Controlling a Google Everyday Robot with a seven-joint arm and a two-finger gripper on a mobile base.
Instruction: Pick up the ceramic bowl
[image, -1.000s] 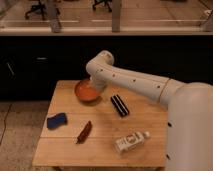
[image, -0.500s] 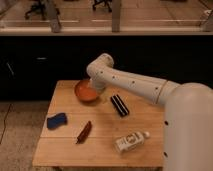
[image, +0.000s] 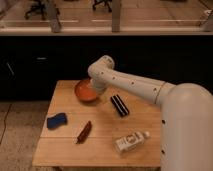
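The white arm (image: 135, 87) reaches in from the right over the wooden table (image: 100, 150). The gripper (image: 96, 86) hangs at the right rim of the ceramic bowl (image: 84, 92), fingers spread wide, with no grasp visible. The orange bowl sits just left of the fingers, near the table's far edge. A white bottle (image: 131, 142) lies well nearer and right of them. A blue sponge (image: 56, 120) lies nearer and left, a black ridged bar (image: 119, 105) just right, and a reddish-brown stick (image: 83, 132) nearer.

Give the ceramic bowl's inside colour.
Ceramic bowl: orange inside, darker reddish-brown rim; camera view. Gripper at its right rim.
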